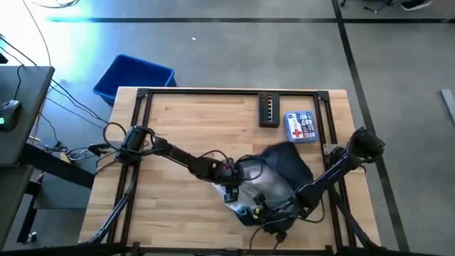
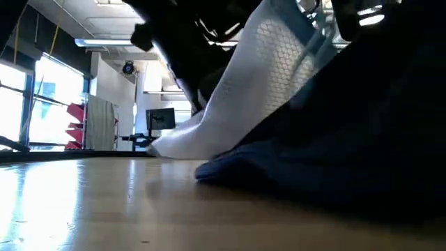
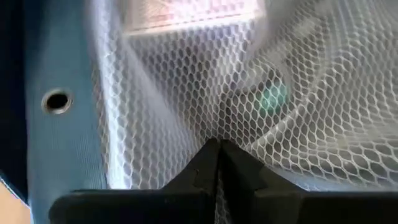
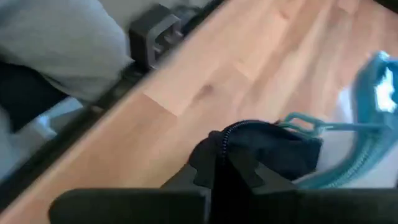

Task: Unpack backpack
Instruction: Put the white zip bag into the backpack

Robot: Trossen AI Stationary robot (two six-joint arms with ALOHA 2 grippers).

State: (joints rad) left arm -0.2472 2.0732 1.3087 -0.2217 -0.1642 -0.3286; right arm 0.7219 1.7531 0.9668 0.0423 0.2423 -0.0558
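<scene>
Two items lie beyond backpack (image 1: 288,167): first-aid kit (image 1: 300,127), remote (image 1: 269,109).

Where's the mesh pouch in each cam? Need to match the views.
High view: mesh pouch at bottom centre, against the backpack, at the left tool.
Low view: pale mesh slope at centre, over the dark backpack fabric.
Left wrist view: fills the picture; the shut tool pinches it.
Right wrist view: teal-edged corner at the right edge.
Shared landmark: the navy backpack.
</scene>
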